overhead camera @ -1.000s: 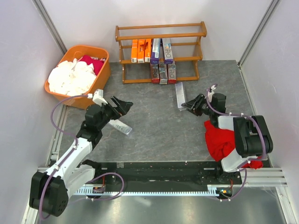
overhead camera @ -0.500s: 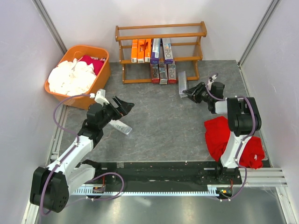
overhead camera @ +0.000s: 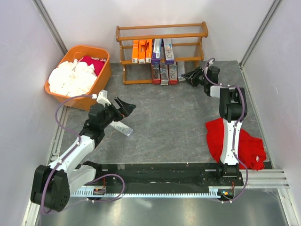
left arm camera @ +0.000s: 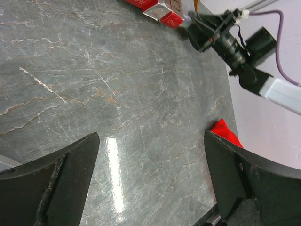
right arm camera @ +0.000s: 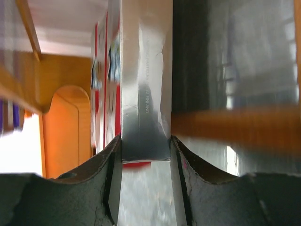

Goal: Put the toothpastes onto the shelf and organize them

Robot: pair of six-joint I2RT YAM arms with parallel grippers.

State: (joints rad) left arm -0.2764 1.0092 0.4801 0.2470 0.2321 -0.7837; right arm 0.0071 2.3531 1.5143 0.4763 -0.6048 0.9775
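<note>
The wooden shelf (overhead camera: 160, 52) stands at the back. Orange cartons (overhead camera: 141, 51) and purple-and-white cartons (overhead camera: 162, 50) stand on its middle tier, red-and-silver cartons (overhead camera: 162, 73) on the bottom tier. My right gripper (overhead camera: 189, 76) is shut on a silver-grey carton (overhead camera: 181, 71) and holds it at the bottom tier, right beside the red-and-silver ones. In the right wrist view the carton (right arm camera: 146, 94) sits between the fingers (right arm camera: 106, 188), with a shelf rail (right arm camera: 235, 123) behind. My left gripper (overhead camera: 124, 107) is open and empty above another silver carton (overhead camera: 121, 127) lying on the table. The left wrist view shows its spread fingers (left arm camera: 51, 188).
An orange tub (overhead camera: 101, 77) with white and red cloths stands at the back left. A red cloth (overhead camera: 230, 141) lies at the right, beside the right arm. White walls close in the table on both sides and behind the shelf.
My right arm has stretched toward the back and carried the silver-grey carton from the middle of the table to the shelf's bottom tier. The left gripper has barely moved.
</note>
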